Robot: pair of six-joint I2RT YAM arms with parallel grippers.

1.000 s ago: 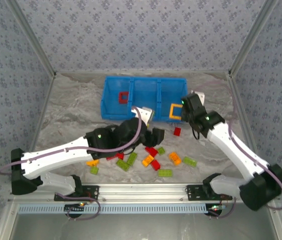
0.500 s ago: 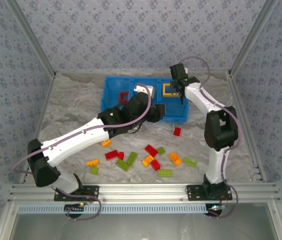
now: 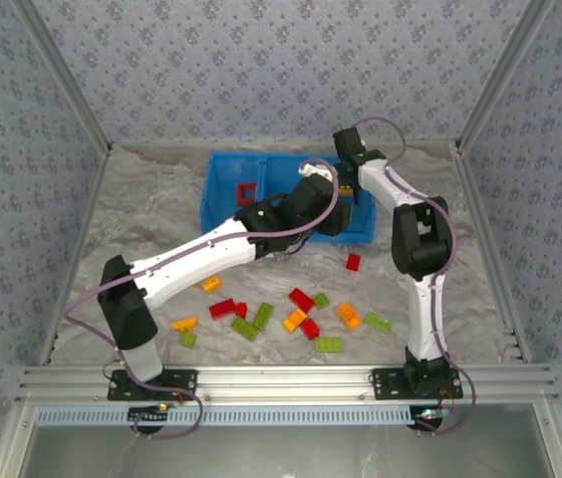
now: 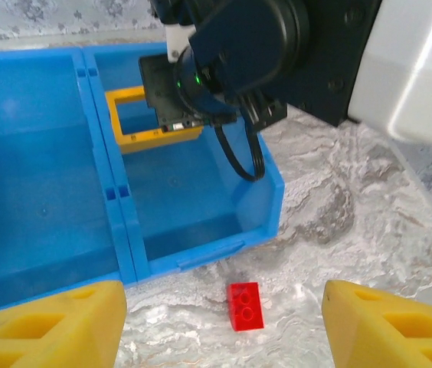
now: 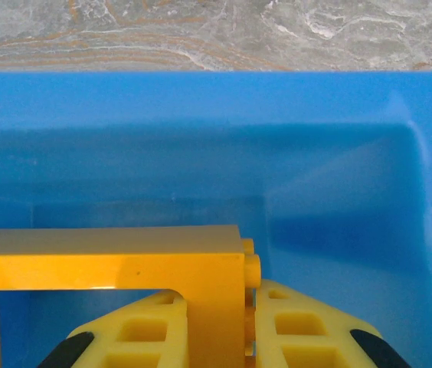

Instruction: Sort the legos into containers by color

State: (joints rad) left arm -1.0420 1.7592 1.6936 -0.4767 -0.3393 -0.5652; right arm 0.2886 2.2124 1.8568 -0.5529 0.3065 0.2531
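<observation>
Gripping the orange frame [image 5: 109,264] by one thin bar with the right hand [image 5: 224,326], closed hard on it, low inside the three-o'clock compartment of the blue tray [image 5: 201,107], itself at twelve o'clock on the worktop [image 4: 354,207]. Likely light, stiff, slick plastic; best pinched across a narrow bar, as here. Left hand [image 4: 220,337] about half spread and empty, hovering over a red brick [image 4: 245,305] lying just at six o'clock of the tray wall. Tight going between compartment walls, with both arms crowded together there; far more free room toward six o'clock, among the loose bricks [image 3: 301,321].
</observation>
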